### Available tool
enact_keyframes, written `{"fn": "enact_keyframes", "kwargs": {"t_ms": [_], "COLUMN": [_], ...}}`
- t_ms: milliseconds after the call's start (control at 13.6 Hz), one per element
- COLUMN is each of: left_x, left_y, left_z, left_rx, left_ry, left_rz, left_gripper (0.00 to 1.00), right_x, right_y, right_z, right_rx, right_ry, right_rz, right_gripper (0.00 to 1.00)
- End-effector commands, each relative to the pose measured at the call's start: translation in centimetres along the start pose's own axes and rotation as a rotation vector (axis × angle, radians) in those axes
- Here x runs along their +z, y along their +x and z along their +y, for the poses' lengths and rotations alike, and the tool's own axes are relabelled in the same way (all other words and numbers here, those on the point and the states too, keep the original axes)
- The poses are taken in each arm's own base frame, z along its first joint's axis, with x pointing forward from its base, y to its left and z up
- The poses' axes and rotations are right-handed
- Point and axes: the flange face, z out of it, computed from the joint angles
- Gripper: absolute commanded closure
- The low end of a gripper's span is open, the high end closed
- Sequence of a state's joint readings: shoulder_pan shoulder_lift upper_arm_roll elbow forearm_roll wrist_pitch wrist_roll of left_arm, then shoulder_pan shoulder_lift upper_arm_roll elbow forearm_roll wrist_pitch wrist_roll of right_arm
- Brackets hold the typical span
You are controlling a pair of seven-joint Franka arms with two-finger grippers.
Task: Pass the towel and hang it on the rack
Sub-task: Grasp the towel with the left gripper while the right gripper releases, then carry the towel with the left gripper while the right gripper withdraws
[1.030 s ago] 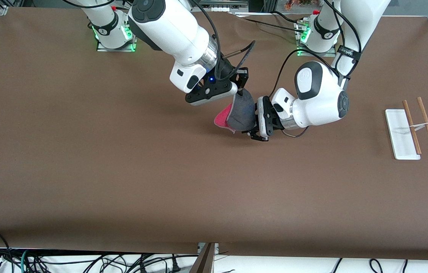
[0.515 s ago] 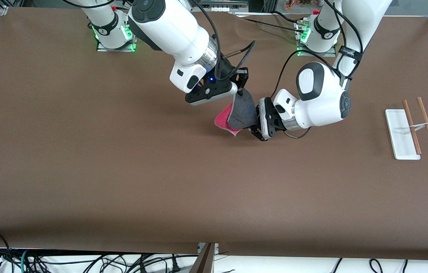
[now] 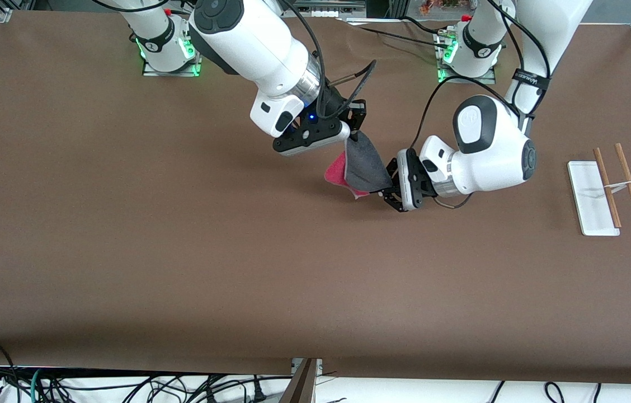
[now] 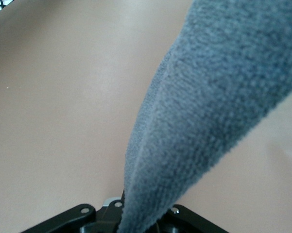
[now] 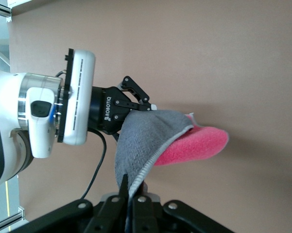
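Note:
The towel (image 3: 365,165), dark grey with a pink-red reverse side (image 3: 337,170), hangs in the air over the middle of the table, stretched between both grippers. My right gripper (image 3: 356,133) is shut on its upper corner. My left gripper (image 3: 387,193) is shut on its lower edge. In the left wrist view the grey towel (image 4: 209,97) runs out from my left gripper (image 4: 136,221). In the right wrist view my right gripper (image 5: 131,194) pinches the towel (image 5: 146,136), and my left gripper (image 5: 141,104) grips it farther along. The rack (image 3: 609,187) stands at the left arm's end of the table.
The rack's white base (image 3: 589,196) lies flat with two brown rods (image 3: 629,182) above it. Brown table surface (image 3: 181,252) spreads all around. Cables hang off the table edge nearest the front camera.
My left gripper has moved toward the rack's end of the table with the towel's lower edge, pulling the cloth taut. My right gripper has stayed in place.

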State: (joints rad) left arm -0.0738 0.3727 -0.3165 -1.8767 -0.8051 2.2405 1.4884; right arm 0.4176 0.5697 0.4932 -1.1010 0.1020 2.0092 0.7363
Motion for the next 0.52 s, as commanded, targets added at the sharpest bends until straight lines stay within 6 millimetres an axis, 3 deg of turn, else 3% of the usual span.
{"fn": "enact_keyframes", "kwargs": {"t_ms": [0, 294, 441], "left_x": [-1.6, -2.1, -3.6], "left_y": [0.1, -0.4, -1.7], "left_z": [0.5, 0.3, -0.4], "left_rx": [0.019, 0.013, 0.013], "left_ry": [-0.006, -0.007, 0.008], "left_rz": [-0.019, -0.023, -0.051], "left_gripper": [1.0, 1.0, 1.0], "right_x": [-0.9, -1.2, -1.2], "right_y": [0.6, 0.9, 0.9], "right_z": [0.3, 0.5, 0.5], "right_rx": [0.01, 0.015, 0.014], "right_ry": [0.012, 0.013, 0.015], "right_rz": [-0.001, 0.003, 0.007], "right_gripper": [0.0, 0.0, 0.0]}}
